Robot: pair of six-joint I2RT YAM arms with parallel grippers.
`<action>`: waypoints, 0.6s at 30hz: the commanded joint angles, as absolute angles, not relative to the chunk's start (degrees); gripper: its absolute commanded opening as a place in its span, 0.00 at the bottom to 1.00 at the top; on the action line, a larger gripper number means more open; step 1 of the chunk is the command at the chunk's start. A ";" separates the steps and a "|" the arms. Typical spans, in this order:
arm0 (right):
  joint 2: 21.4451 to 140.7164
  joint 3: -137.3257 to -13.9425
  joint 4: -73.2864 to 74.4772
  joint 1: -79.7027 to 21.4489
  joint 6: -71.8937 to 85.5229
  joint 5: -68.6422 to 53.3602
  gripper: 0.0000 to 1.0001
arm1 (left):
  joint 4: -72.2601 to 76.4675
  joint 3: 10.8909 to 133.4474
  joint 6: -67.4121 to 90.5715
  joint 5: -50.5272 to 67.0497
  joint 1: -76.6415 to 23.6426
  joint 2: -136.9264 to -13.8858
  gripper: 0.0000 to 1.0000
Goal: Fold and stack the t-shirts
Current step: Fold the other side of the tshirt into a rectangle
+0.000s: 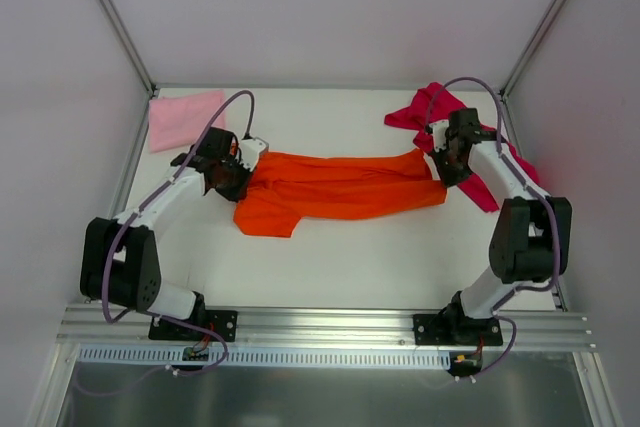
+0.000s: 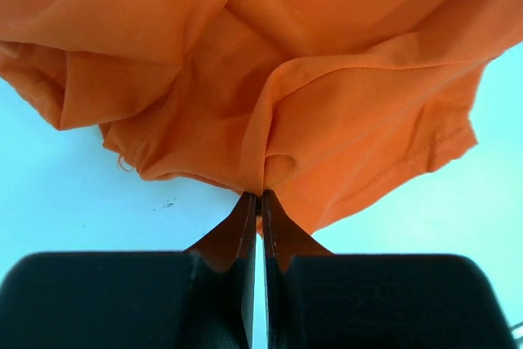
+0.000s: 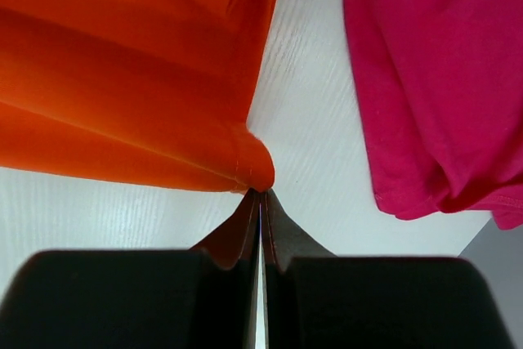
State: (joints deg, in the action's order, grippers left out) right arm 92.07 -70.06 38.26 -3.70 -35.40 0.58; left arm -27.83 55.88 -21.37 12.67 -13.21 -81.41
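The orange t-shirt [image 1: 335,187] lies stretched across the middle of the white table [image 1: 330,267], a sleeve hanging toward the front left. My left gripper [image 1: 238,175] is shut on its left end; the left wrist view shows bunched orange cloth [image 2: 310,87] pinched at the fingertips [image 2: 258,197]. My right gripper [image 1: 443,167] is shut on its right hemmed corner [image 3: 253,165], seen at the fingertips [image 3: 261,194]. The magenta t-shirt [image 1: 425,112] lies crumpled at the back right, partly under the right arm, and shows in the right wrist view [image 3: 433,79]. The pink t-shirt [image 1: 183,119] lies folded at the back left.
White enclosure walls with metal corner posts [image 1: 112,17] ring the table. An aluminium rail [image 1: 320,327] runs along the near edge with both arm bases on it. The table's right edge [image 3: 478,230] is close to the magenta shirt.
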 commanded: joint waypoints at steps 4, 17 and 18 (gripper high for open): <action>98.10 -72.35 41.58 -4.22 -36.56 5.36 0.52 | -23.83 55.29 -20.30 8.35 -13.89 -89.56 0.07; 89.20 -64.95 41.57 -4.31 -40.43 1.58 0.85 | -21.27 48.96 -21.71 9.84 -13.89 -78.05 0.99; 89.56 -64.95 42.01 -4.31 -40.69 1.32 0.85 | -21.62 48.35 -21.97 10.89 -13.80 -77.96 0.99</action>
State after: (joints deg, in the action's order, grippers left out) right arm 88.79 -64.47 39.42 -4.01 -39.66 2.68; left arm -21.76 49.01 -20.80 8.88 -13.21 -78.32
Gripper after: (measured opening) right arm 0.850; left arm 0.987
